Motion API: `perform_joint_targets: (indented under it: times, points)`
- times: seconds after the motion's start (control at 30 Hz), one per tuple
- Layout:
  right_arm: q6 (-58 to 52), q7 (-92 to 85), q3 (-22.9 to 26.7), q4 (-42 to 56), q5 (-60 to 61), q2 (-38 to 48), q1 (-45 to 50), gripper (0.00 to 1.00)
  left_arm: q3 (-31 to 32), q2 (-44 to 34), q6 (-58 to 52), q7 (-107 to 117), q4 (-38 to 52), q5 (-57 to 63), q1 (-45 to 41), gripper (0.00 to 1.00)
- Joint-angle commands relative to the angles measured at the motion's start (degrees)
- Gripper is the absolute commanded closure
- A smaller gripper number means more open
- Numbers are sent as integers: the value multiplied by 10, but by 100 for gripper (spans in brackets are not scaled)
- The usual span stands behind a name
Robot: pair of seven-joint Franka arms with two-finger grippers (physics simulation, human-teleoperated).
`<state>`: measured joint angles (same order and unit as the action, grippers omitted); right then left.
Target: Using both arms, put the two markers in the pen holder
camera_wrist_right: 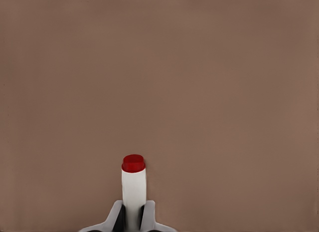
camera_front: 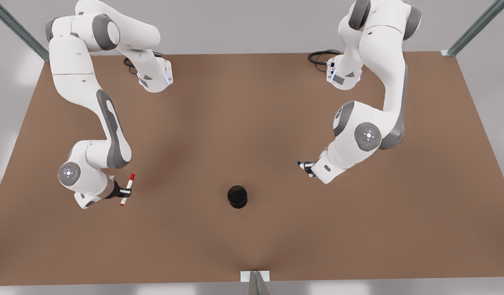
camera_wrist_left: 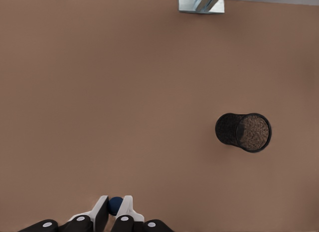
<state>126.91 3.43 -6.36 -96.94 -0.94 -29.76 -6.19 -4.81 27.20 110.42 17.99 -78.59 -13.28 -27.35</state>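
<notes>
Brown table [camera_front: 252, 123]: right gripper [camera_front: 123, 191] clamps red marker [camera_front: 127, 189]; left gripper [camera_front: 307, 167] clamps blue marker [camera_wrist_left: 115, 205].

A big brown table [camera_front: 252, 246] fills the room. Pale grey floor lies around the table, with shiny metal posts [camera_front: 18, 29] at its corners.

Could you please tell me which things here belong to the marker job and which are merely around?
Job:
- red marker, in right end effector
- blue marker, in left end effector
- pen holder, empty

Merely around:
- table
- black cables
- metal frame posts
</notes>
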Motion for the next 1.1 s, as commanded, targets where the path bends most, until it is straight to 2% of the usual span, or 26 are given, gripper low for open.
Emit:
perform_joint_targets:
  times: [0.0,0.13,0.2,0.27,0.53,0.63,0.7,1.03,1.07]
  points:
    - [-56,12,-10,15,-6,12,0,77,0,16,191,355,1,-33,-18,79]
    - [-79,13,-26,47,-6,30,0,78,-2,72,405,424,1,-30,-46,79]
    - [-79,13,-36,48,-6,37,0,78,-3,86,441,437,1,-30,-58,79]
    - [-79,12,-50,55,-6,45,0,78,-2,109,522,491,5,-30,-70,79]
    - [-71,41,-116,82,-3,49,0,78,-4,114,524,485,-16,-30,-108,79]
    - [-70,47,-121,84,-3,48,0,78,-4,94,502,460,-67,-29,-133,79]
    - [-68,47,-124,84,-3,46,0,78,-4,88,441,427,-66,-29,-134,79]
    - [-68,47,-124,84,-3,46,0,78,-5,138,459,409,-53,-27,-147,79]
    - [-68,47,-124,84,-3,46,0,78,-6,138,459,409,-53,-26,-152,69]
